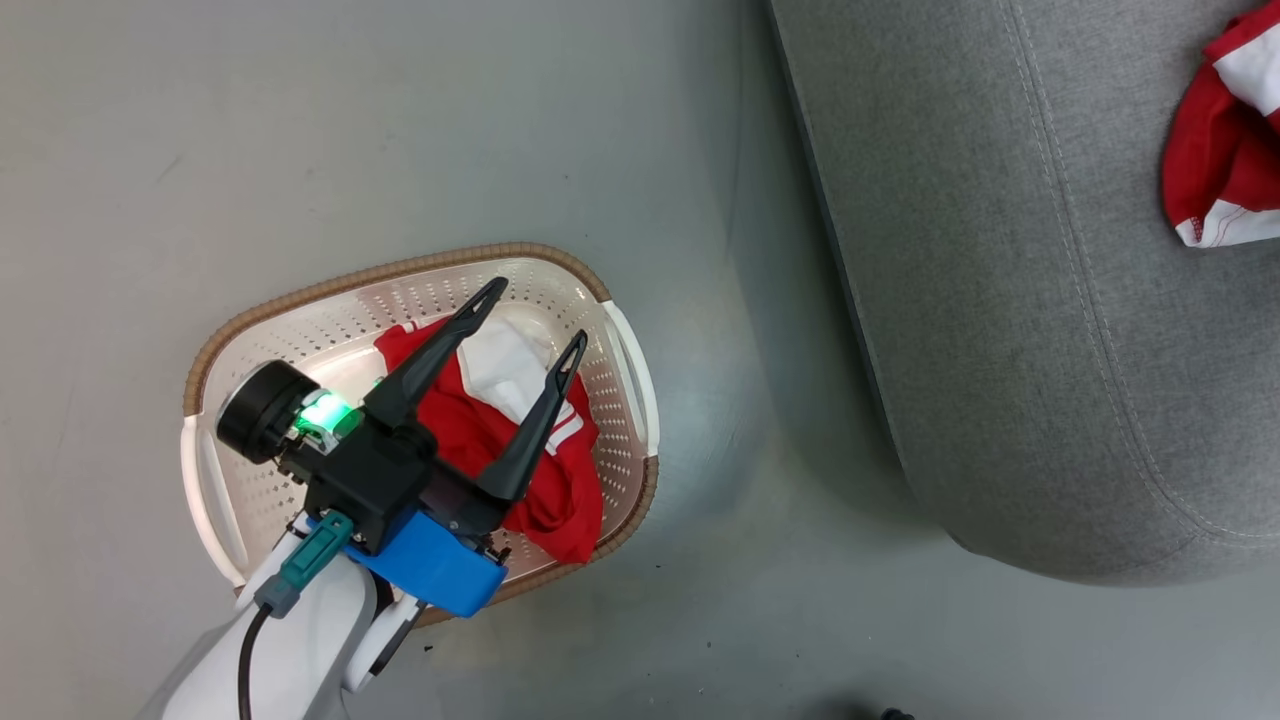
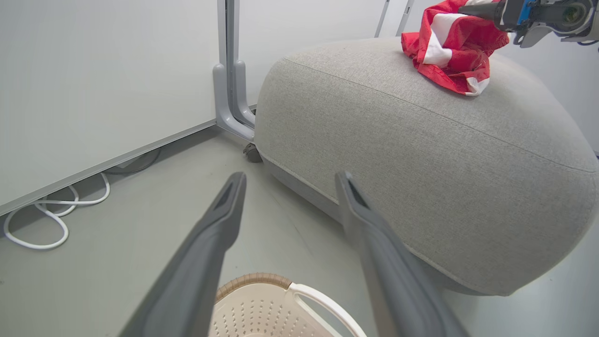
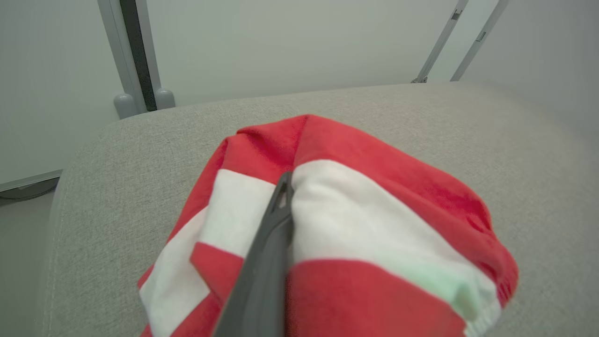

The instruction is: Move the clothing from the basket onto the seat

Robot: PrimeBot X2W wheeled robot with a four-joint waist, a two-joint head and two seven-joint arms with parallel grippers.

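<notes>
Head view has the left gripper in the lower left of the frame, its fingers spread wide and holding nothing, above a red garment that lies inside the basket on the floor. At the upper right edge, the other red garment rests on the grey seat. In the right wrist view the right gripper has its fingers pressed together on this cloth.

The seat garment and the seat are cut off by the head view's right edge. The basket and the basket garment are partly hidden behind the left gripper. One finger of the right gripper is buried under cloth in its wrist view.
</notes>
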